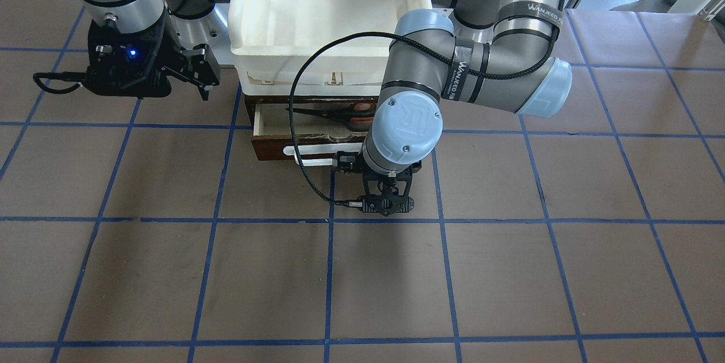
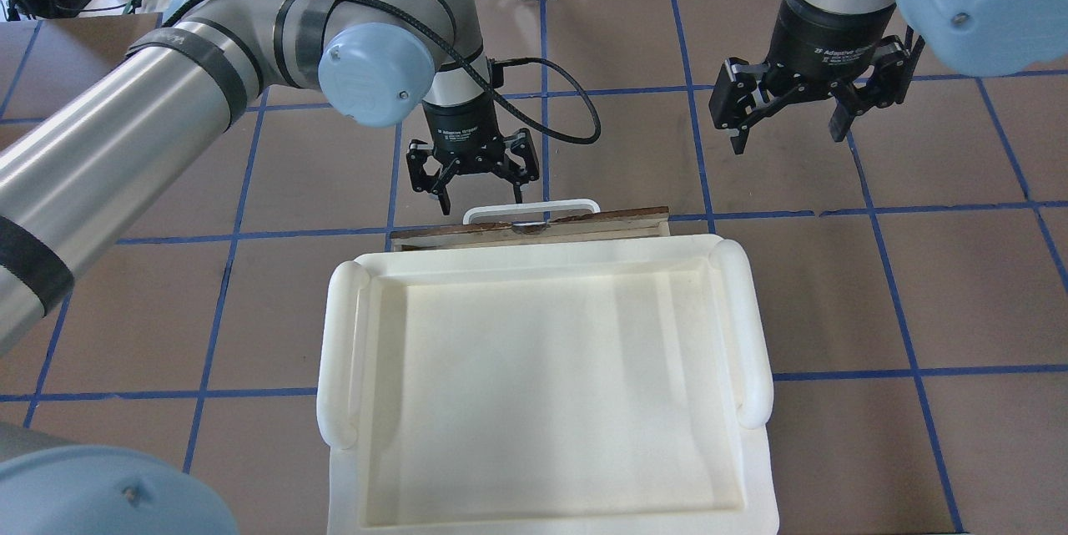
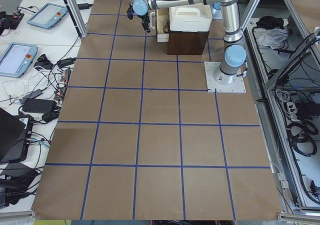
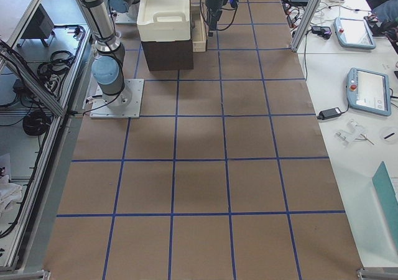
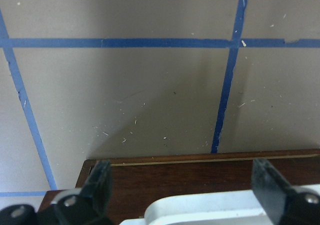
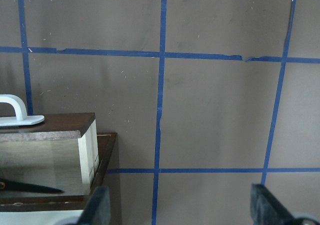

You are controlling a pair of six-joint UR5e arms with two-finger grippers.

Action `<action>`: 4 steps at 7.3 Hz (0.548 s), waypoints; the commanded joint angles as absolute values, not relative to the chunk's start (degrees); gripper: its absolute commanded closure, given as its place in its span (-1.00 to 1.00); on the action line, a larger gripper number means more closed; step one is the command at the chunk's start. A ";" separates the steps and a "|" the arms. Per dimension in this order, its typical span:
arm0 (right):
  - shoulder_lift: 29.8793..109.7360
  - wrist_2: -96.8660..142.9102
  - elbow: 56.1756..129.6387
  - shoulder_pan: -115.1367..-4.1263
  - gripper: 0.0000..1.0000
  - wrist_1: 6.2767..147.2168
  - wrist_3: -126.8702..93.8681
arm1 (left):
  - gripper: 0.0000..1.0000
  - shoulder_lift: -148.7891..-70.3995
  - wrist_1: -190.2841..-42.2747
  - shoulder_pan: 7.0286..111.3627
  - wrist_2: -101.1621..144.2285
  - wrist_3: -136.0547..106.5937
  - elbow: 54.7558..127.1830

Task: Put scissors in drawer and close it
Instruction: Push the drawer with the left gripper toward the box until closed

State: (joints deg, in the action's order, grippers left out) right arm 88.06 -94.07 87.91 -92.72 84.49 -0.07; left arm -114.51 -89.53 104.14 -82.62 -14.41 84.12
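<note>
Small red-handled metal scissors lie in the shallow wooden drawer; closing remains. Left gripper, jaws spread, sits at its white bar handle; right gripper hangs released

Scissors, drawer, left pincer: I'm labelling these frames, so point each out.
scissors (image 1: 324, 114), front-facing view, on the blades.
drawer (image 1: 269, 151), front-facing view, on its dark front.
left pincer (image 2: 481, 198), overhead view, midway between its fingertips.
</note>
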 commanded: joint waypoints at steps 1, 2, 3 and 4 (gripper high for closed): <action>88.07 -94.04 87.98 -92.72 -1.00 84.72 0.09 | -1.00 -113.82 -91.58 104.24 -82.62 -14.50 84.37; 88.07 -94.04 87.89 -92.72 -1.00 84.73 0.00 | -1.00 -113.73 -92.10 104.24 -82.53 -14.59 84.81; 88.07 -94.04 87.98 -92.72 -1.00 84.73 0.09 | -1.00 -113.64 -92.28 104.33 -82.53 -14.59 85.95; 88.07 -94.04 87.89 -92.72 -1.00 84.73 0.17 | -1.00 -113.38 -92.29 104.33 -82.53 -14.59 86.83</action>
